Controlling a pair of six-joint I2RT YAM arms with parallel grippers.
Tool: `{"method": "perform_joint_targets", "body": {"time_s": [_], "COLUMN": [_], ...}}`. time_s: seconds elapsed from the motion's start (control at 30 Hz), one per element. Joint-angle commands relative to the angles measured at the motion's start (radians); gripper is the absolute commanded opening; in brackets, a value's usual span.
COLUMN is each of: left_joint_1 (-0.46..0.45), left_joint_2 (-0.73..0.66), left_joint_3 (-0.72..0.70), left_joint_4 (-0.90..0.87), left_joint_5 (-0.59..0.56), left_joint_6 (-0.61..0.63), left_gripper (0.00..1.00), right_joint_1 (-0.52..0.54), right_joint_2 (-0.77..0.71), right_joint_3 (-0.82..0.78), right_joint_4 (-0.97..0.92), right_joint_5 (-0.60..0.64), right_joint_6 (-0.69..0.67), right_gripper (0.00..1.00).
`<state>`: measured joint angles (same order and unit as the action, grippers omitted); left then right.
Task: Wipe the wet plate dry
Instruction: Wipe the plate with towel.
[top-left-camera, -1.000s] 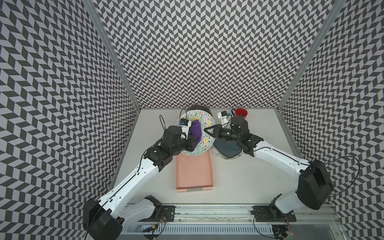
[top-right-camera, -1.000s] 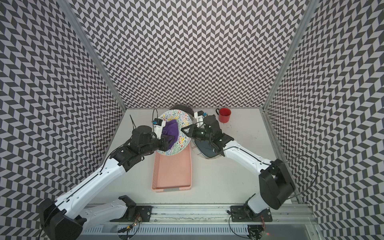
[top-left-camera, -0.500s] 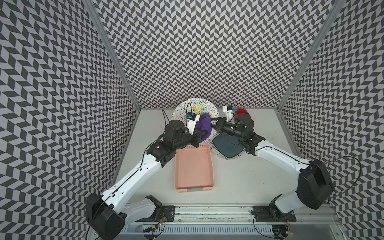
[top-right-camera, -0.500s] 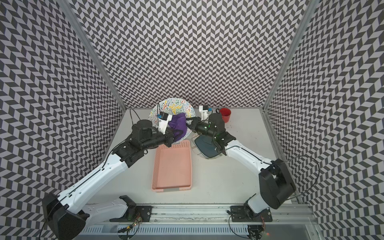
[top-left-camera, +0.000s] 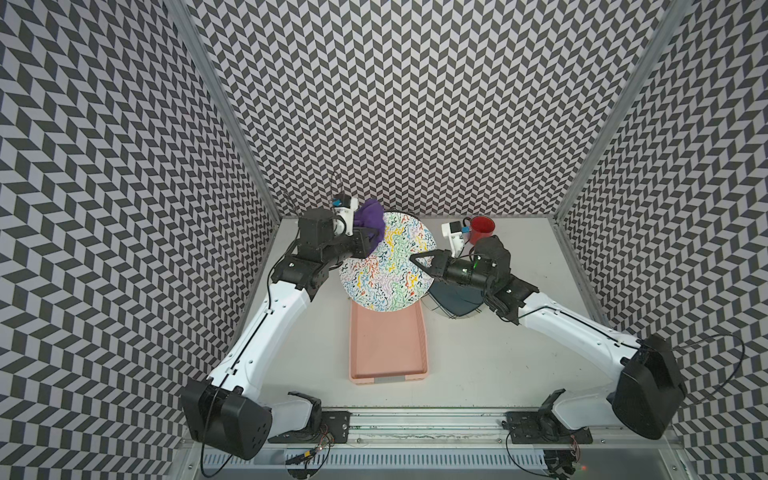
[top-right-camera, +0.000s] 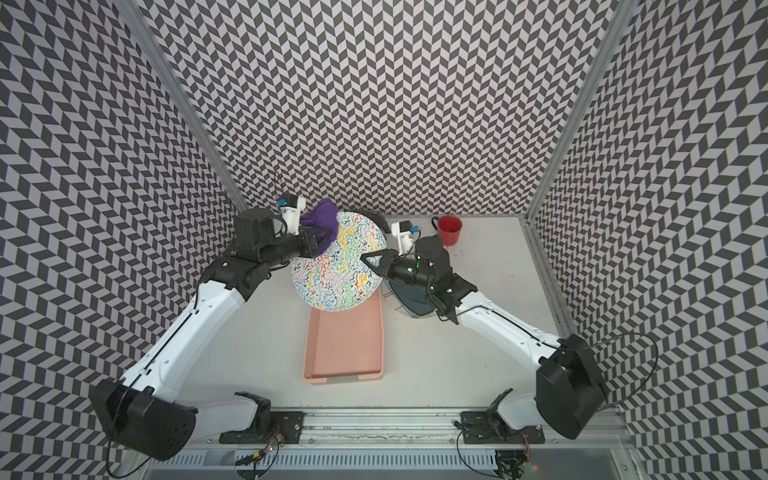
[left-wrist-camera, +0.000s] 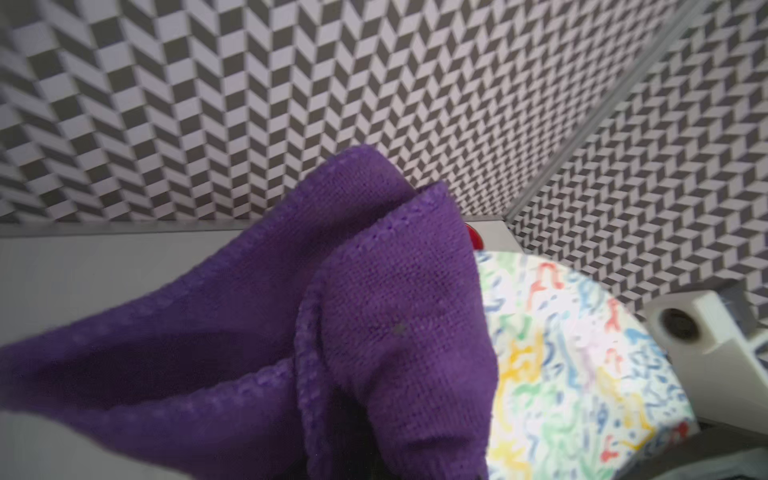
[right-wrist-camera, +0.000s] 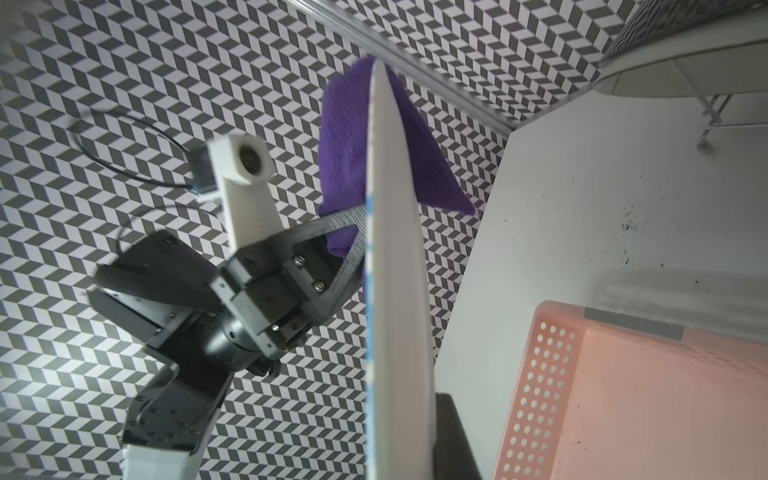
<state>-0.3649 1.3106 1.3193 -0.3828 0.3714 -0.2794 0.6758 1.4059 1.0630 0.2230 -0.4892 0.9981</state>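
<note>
Both top views show the left gripper pinching a bunched purple cloth against the far rim of the round squiggle-patterned plate. The right gripper clamps the plate's edge, holding it tilted above the pink perforated tray's far end.

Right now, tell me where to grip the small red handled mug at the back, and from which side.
Pinch the red mug at its rim wall from straight above, one finger inside: it stands upright, mouth open upward. Choose the side opposite its handle, which points toward the patterned plate.
</note>
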Motion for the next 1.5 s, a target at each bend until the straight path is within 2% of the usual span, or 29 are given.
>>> {"method": "perform_joint_targets", "body": {"time_s": [0.0,0.07,0.13,0.23,0.3,0.37,0.5,0.57,0.63,0.73,0.8,0.87,1.0,1.1,1.2,1.27,1.33,1.4,1.47], "left_joint_1": [-0.205,-0.229,-0.217,-0.16,-0.12,-0.117,-0.097,-0.09,-0.127,-0.264,-0.29,-0.25,-0.03,0.131,0.219,0.204,0.124,-0.03,-0.144], "left_joint_2": [0.065,0.058,0.021,-0.046,-0.088,-0.107,-0.109,-0.097,-0.063,0.024,0.062,0.06,-0.021,-0.035,-0.013,0.003,0.02,0.044,0.064], "left_joint_3": [0.023,-0.02,-0.093,-0.2,-0.252,-0.275,-0.271,-0.254,-0.22,-0.176,-0.185,-0.213,-0.267,-0.226,-0.154,-0.123,-0.111,-0.074,-0.059], "left_joint_4": [-0.106,-0.088,-0.068,-0.056,-0.055,-0.069,-0.096,-0.083,-0.072,-0.065,-0.04,-0.001,0.09,0.051,0.005,0.037,0.088,0.062,0.036], "left_joint_5": [0.06,0.078,0.049,0.001,0.04,0.072,0.07,0.113,0.155,0.067,0.026,0.015,0.043,0.007,-0.009,0.094,0.217,0.207,0.156], "left_joint_6": [0.135,0.114,0.089,0.042,0.044,0.061,0.069,0.075,0.086,0.099,0.08,0.044,-0.084,-0.11,-0.102,-0.065,-0.013,0.075,0.108], "left_gripper": [0.0,0.0,0.0,0.0,0.0,0.0,0.0,0.0,0.0,0.0,0.0,0.0,0.0,0.0,0.0,0.0,0.0,0.0,0.0], "right_joint_1": [-0.008,-0.063,-0.139,-0.198,-0.202,-0.192,-0.137,-0.123,-0.124,-0.137,-0.149,-0.16,-0.163,-0.157,-0.124,-0.091,-0.073,-0.083,-0.127], "right_joint_2": [-0.081,-0.067,-0.064,-0.088,-0.091,-0.085,-0.088,-0.095,-0.1,-0.091,-0.082,-0.086,-0.121,-0.16,-0.2,-0.208,-0.2,-0.189,-0.172], "right_joint_3": [0.125,0.13,0.129,0.124,0.135,0.134,0.112,0.085,0.071,0.081,0.091,0.089,0.04,-0.018,-0.052,-0.041,-0.019,-0.01,0.0], "right_joint_4": [0.375,0.461,0.533,0.544,0.533,0.555,0.523,0.531,0.543,0.598,0.63,0.634,0.574,0.542,0.448,0.36,0.31,0.348,0.413], "right_joint_5": [-0.133,-0.139,-0.146,-0.139,-0.144,-0.163,-0.17,-0.157,-0.138,-0.114,-0.119,-0.12,-0.15,-0.209,-0.245,-0.245,-0.239,-0.225,-0.207], "right_joint_6": [0.005,0.091,0.173,0.194,0.179,0.193,0.158,0.165,0.176,0.194,0.214,0.222,0.17,0.104,-0.008,-0.083,-0.127,-0.095,-0.032], "right_gripper": [0.0,0.0,0.0,0.0,0.0,0.0,0.0,0.0,0.0,0.0,0.0,0.0,0.0,0.0,0.0,0.0,0.0,0.0,0.0]}}
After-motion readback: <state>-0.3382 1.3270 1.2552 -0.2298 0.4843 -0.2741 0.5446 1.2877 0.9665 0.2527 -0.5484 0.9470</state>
